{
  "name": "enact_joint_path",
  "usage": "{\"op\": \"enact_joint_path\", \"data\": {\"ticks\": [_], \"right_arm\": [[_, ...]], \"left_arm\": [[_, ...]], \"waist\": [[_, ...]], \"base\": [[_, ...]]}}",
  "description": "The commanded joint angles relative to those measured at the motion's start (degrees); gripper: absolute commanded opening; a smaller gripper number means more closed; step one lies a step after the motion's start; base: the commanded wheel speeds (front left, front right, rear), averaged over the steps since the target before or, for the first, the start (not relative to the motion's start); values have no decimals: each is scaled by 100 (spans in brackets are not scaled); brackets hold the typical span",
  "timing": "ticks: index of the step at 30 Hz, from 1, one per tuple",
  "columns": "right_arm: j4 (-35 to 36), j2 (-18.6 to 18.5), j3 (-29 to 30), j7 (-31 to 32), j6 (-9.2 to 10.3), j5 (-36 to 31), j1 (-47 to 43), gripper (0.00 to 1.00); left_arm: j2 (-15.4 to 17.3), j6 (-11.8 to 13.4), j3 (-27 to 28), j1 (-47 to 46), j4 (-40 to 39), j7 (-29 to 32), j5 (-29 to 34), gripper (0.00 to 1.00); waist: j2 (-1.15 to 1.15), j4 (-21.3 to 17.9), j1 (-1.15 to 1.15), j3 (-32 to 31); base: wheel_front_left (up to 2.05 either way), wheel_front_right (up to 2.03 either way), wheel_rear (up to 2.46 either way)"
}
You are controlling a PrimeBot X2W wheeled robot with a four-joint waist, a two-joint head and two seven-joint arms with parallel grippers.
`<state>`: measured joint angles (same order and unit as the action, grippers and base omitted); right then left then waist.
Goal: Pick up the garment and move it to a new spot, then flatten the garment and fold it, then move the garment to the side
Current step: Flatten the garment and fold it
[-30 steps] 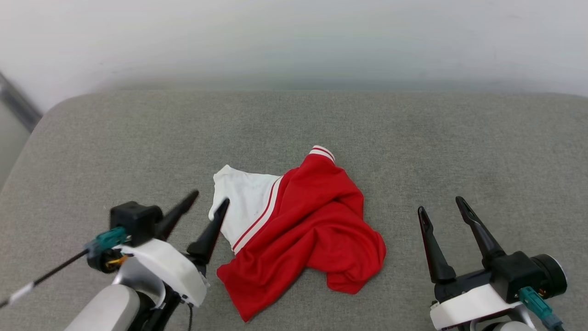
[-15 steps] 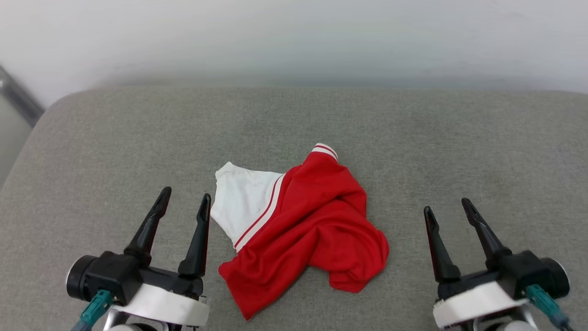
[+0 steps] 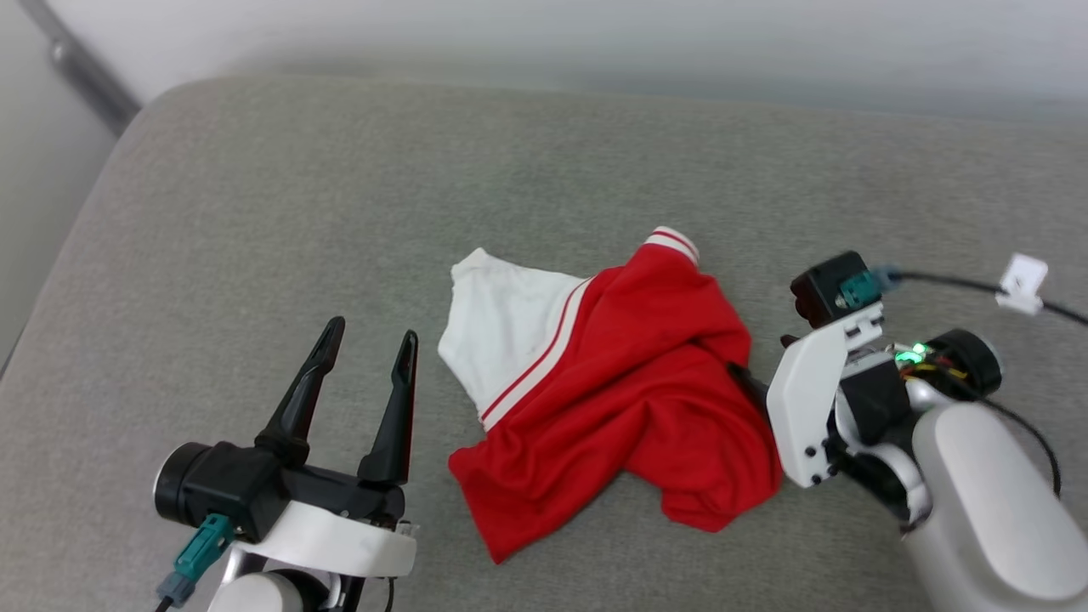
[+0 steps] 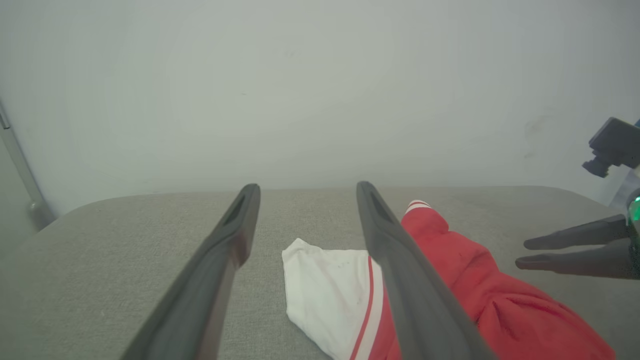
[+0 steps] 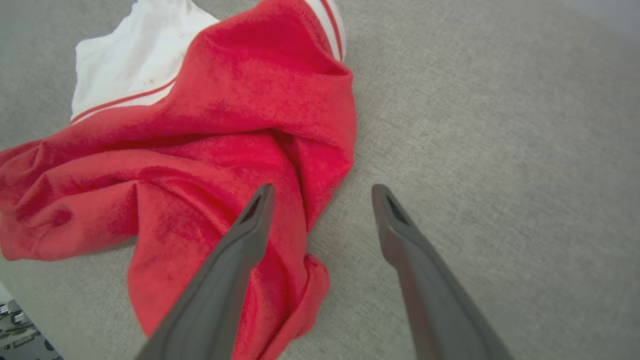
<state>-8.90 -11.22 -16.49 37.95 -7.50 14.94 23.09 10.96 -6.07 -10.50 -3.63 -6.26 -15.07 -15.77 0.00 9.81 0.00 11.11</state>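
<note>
The garment [image 3: 612, 382] lies crumpled on the grey padded surface [image 3: 340, 195], red with a white sleeve [image 3: 501, 331] and striped trim [image 3: 673, 244]. My left gripper [image 3: 372, 333] rests open just left of the sleeve, touching nothing. Seen from the left wrist, its fingers [image 4: 307, 186] frame the sleeve [image 4: 330, 290]. My right arm's white wrist [image 3: 807, 408] hangs over the garment's right edge. The right gripper [image 5: 322, 187] is open, one finger over red cloth [image 5: 210, 145], the other over bare surface. The right gripper [image 4: 525, 252] shows side-on in the left wrist view.
A pale wall rises behind the surface. A dark metal rail [image 3: 81, 72] runs down at the upper left, beside the surface's rounded left corner. A black cable with a white tag [image 3: 1024, 285] trails from my right wrist. Bare grey surface surrounds the garment.
The camera has turned, shifting the whole picture. My left gripper swung away from the sleeve and settled beside it. My right arm came in from the lower right over the garment's right edge.
</note>
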Motion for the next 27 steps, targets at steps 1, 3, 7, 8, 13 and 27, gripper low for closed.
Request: {"op": "enact_joint_path", "data": {"ticks": [1, 3, 7, 8, 13, 27], "right_arm": [[-96, -97, -30, 343, 2, 103, 208, 100], [-279, -218, -65, 867, 3, 229, 431, 100], [-674, -290, -15, 1489, 2, 292, 704, 100], [-765, -297, -20, 1571, 2, 288, 749, 100], [-1229, -289, -35, 1731, 2, 268, 808, 100], [-1811, -415, -135, 1278, 6, 480, 641, 0]], "left_arm": [[-59, -35, 25, -94, 16, -14, 53, 100], [-145, -65, 31, -144, 34, -14, 82, 100], [-247, -105, 12, -166, 56, -14, 124, 100], [-277, -115, 18, -174, 60, -14, 129, 100], [-349, -127, 27, -195, 68, -15, 137, 100], [-345, -135, -48, -151, 168, -15, 89, 100]], "waist": [[0, 188, 0, 141], [0, 319, 0, 205], [0, 558, 0, 292], [0, 611, 0, 310], [0, 804, 0, 380], [0, 761, 0, 247]], "base": [[0, 0, 0], [0, 0, 0], [0, 0, 0], [0, 0, 0], [0, 0, 0], [0, 0, 0]]}}
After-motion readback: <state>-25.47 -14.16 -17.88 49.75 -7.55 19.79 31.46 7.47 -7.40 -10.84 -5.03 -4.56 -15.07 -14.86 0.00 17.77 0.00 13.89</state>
